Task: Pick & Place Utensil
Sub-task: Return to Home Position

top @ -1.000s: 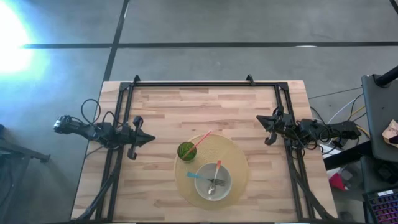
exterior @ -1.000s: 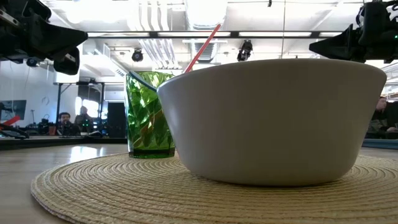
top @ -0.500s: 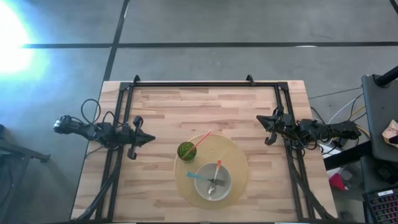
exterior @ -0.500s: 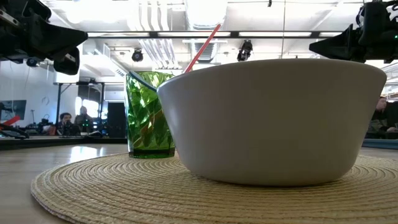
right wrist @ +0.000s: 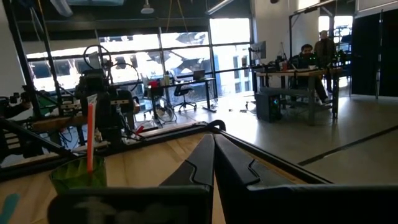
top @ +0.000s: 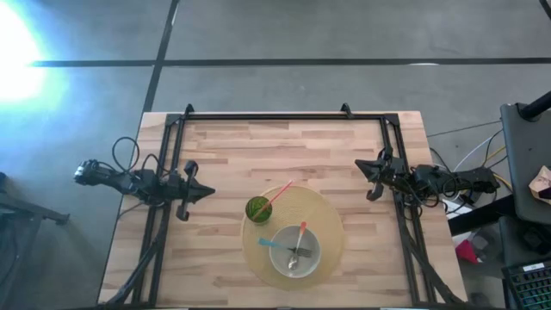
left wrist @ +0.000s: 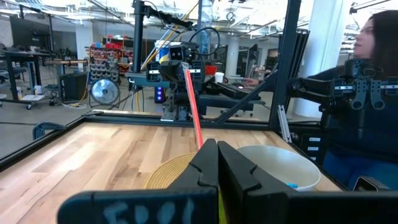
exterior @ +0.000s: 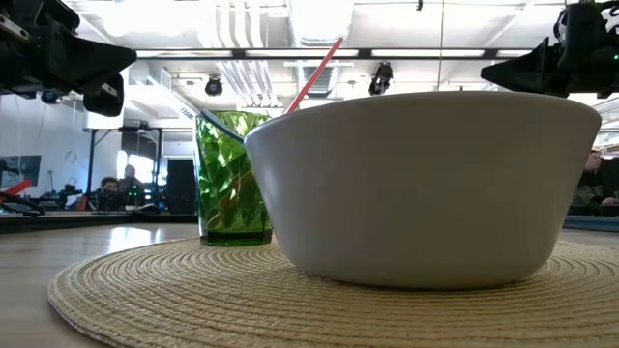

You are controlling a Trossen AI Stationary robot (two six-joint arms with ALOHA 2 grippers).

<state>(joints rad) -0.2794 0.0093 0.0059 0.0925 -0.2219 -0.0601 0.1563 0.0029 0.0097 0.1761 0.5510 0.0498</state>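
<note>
Homing looks done: left arm (top: 146,183) and right arm (top: 430,179) flank the tabletop (top: 258,155), jaws clenched empty, bowl (top: 312,258) and cup (top: 251,207) loaded; nothing more needed

Fork (top: 268,243), spoon (top: 300,232) in bowl (top: 274,259), straw (top: 280,194) in cup (top: 255,209)

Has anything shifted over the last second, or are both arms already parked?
Nothing on the table visibly changed. The left gripper and right gripper stay shut and empty at the table's sides. The orange straw stays in the green cup, and the blue fork and orange spoon in the white bowl on the mat.
</note>
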